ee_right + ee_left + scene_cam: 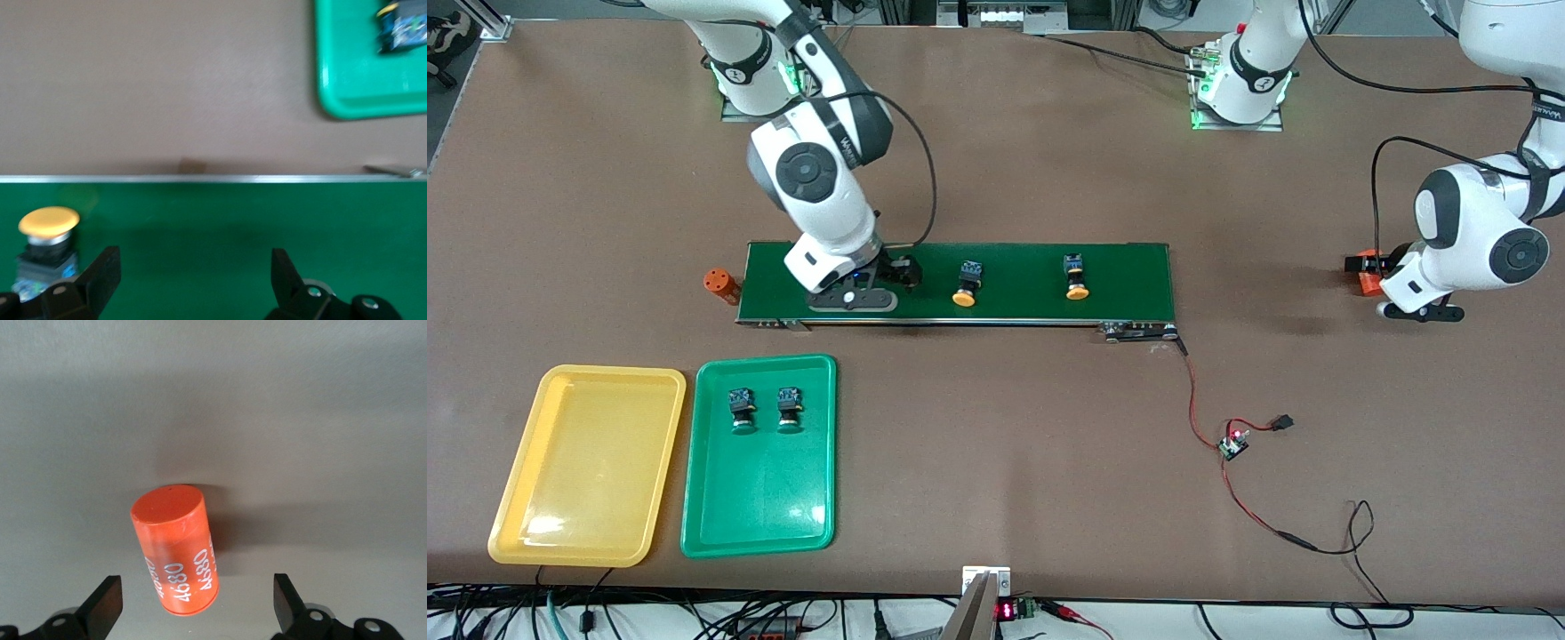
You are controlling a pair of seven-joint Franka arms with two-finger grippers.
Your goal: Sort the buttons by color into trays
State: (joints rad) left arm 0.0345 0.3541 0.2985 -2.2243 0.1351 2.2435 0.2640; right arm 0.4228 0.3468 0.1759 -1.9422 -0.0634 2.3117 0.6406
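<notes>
Hovering R hand [889,277] open over belt [1120,284], L hand [198,603] open

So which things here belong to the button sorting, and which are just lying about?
Job:
- two orange-yellow buttons on the conveyor belt
- two green buttons in the green tray
- yellow tray, nothing in it
- right pincer, open over the belt

Lying about:
- orange cylinders, one beneath the open left pincer
- red-and-black wiring

Orange-capped buttons [964,284]; dark-green belt [1120,276]; yellow tray [516,507], green tray [765,507]
</notes>
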